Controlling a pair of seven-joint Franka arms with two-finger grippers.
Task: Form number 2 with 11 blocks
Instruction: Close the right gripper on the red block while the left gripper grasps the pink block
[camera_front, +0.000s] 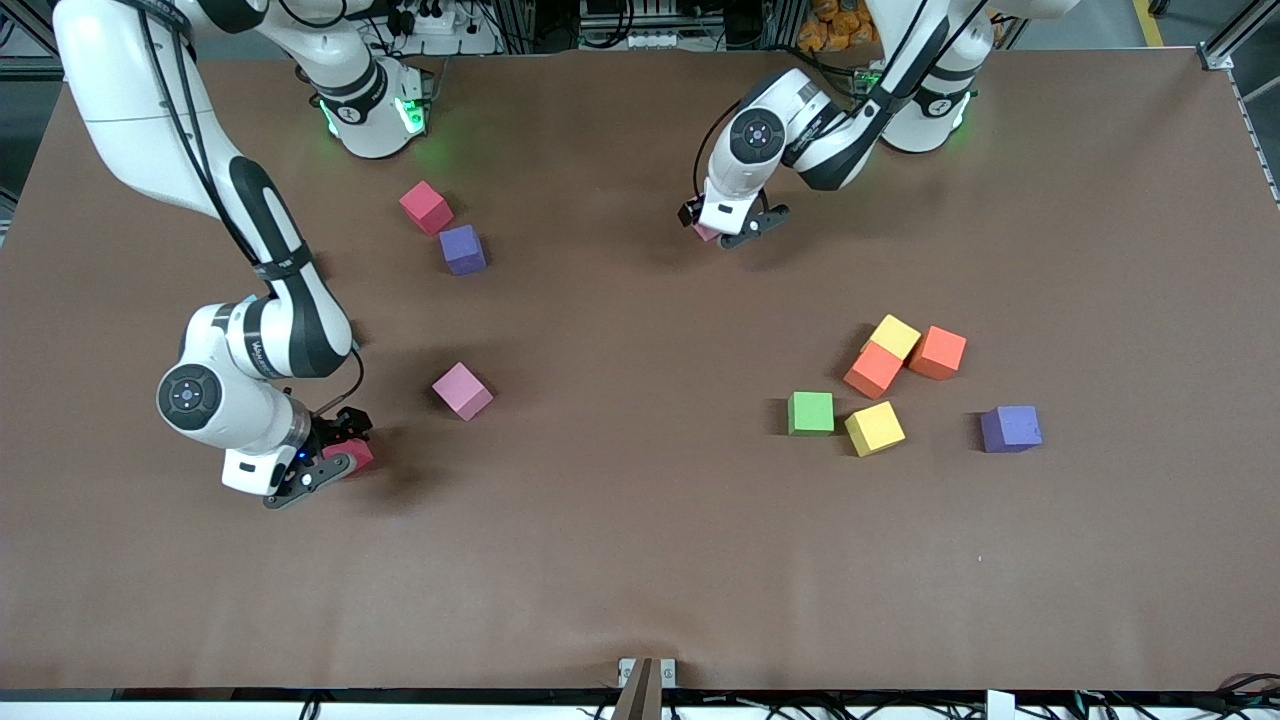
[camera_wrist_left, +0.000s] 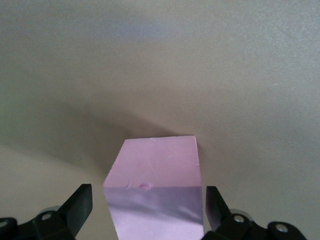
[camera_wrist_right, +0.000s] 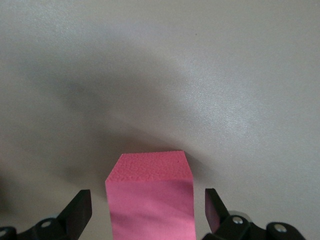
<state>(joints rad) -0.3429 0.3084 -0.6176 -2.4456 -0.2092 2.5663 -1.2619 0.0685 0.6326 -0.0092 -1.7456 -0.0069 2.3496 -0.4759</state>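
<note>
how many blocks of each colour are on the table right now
red blocks: 2
purple blocks: 2
pink blocks: 2
yellow blocks: 2
orange blocks: 2
green block: 1
total: 11

Pretty clearly a robotics lab, not anyone's home. Two white robot arms (camera_front: 250, 330) are bolted along the 12 o'clock edge of a big brown table (camera_front: 640, 560), with green status lights glowing at their bases. Up at 12 o'clock there's a power strip (camera_front: 425, 15), loose cables and metal framing (camera_front: 1235, 40). Foam cubes (camera_front: 810, 412) are scattered around like test props.
</note>
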